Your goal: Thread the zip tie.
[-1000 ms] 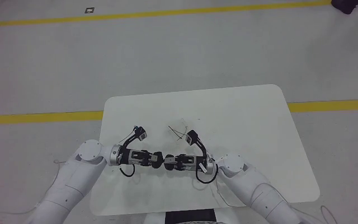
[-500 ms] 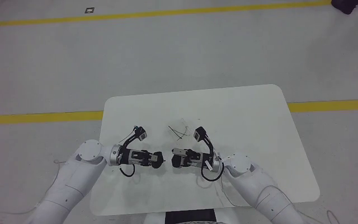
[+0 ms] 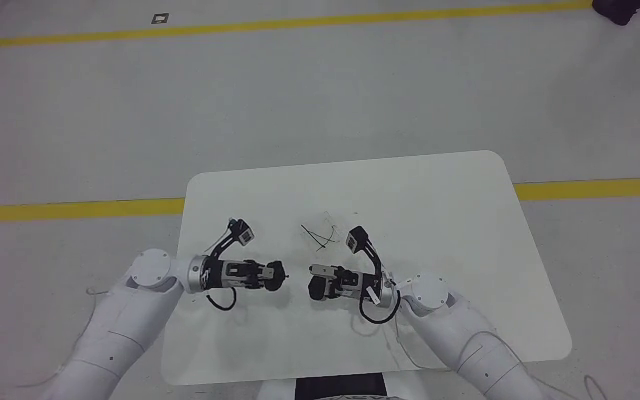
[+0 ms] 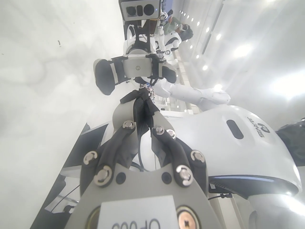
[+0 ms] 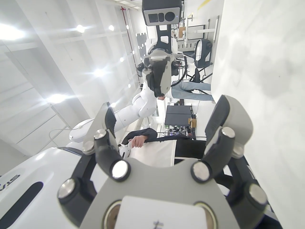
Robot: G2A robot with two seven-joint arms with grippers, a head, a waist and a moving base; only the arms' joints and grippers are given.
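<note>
My left gripper (image 3: 277, 270) hovers over the white table's (image 3: 450, 210) front middle, shut on a black zip tie (image 4: 137, 98). The tie's end pokes out past the fingertips, and a thin strand of it runs back between the fingers. My right gripper (image 3: 313, 272) faces it from a short gap away, open with nothing between its fingers (image 5: 108, 120). In the right wrist view the left gripper (image 5: 159, 82) appears straight ahead, pointing at the open jaws. In the left wrist view the right gripper (image 4: 135, 72) stands just beyond the tie's end.
A small heap of loose black zip ties (image 3: 318, 235) lies on the table just behind the two grippers. The table's right half and far side hold nothing else. Its front edge (image 3: 300, 378) runs close beneath both arms.
One second ago the two grippers met tip to tip. Since then the right gripper has opened and drawn back to the right, and the left has pulled slightly left with the tie.
</note>
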